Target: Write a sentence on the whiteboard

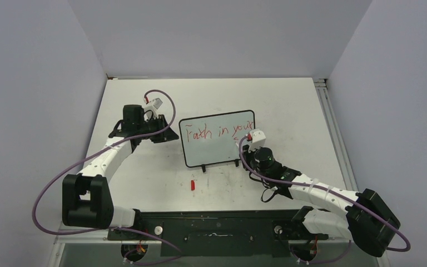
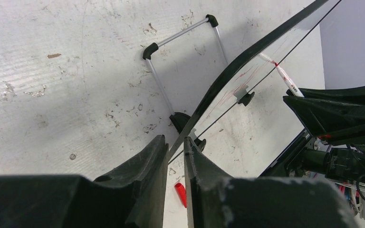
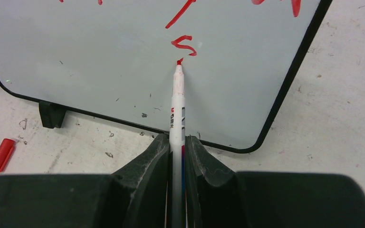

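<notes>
**Second line starting on propped whiteboard**

The right end effector (image 3: 176,142) is clamping a slim white, red-tipped marker (image 3: 177,95), its tip sitting just below a red "s". The small black-framed whiteboard (image 1: 217,146) is standing mid-way across the scuffed white worktop (image 1: 155,183), with the left end effector (image 2: 176,147) just off its frame. The thin red handwritten sentence (image 1: 214,132) is so far reading "Faith in your". Light, even pressure and short strokes are looking advisable.

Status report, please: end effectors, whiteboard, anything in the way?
Left end effector slightly open beside whiteboard. Right end effector shut on marker. Sentence unfinished. Red cap clear.
</notes>
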Motion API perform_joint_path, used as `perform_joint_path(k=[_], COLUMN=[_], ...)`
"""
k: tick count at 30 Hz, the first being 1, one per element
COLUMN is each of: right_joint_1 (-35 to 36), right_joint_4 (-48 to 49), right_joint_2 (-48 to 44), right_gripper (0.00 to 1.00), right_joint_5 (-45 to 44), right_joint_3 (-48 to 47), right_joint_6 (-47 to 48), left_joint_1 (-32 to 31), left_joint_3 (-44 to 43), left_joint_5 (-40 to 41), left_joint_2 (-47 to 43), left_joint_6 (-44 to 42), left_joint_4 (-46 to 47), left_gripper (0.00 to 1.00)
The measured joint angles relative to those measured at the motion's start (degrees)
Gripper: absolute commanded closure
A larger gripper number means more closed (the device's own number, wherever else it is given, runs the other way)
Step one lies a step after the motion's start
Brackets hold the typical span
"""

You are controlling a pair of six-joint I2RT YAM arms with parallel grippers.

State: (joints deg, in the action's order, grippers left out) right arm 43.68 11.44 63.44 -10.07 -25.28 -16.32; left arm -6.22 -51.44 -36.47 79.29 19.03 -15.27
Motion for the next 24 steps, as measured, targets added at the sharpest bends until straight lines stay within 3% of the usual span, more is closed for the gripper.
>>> perform_joint_path(k=[8,18,24], right_joint_1=[0.68,0.44,-0.98], right_joint_4=[0.0,-1.05,-1.33], right_joint_2=[0.26,-3.78,-3.76], right_gripper=[0.95,0.95,0.95], right_joint_5=[-0.02,-1.97,-2.01], right_joint_3=[0.0,0.0,0.0], right_joint_6=[0.0,0.04,0.28], left_joint_1=[0.81,0.81,0.72], left_joint_3=[1.05,1.46,1.46], left_joint_5=[-2.47,-5.62,-5.62], left_joint_2=[-2.89,-1.75,1.09], left_joint_6=[0.28,1.36,1.7], left_joint_4=[1.09,2.43,2.47], left_gripper=[0.51,0.5,0.56])
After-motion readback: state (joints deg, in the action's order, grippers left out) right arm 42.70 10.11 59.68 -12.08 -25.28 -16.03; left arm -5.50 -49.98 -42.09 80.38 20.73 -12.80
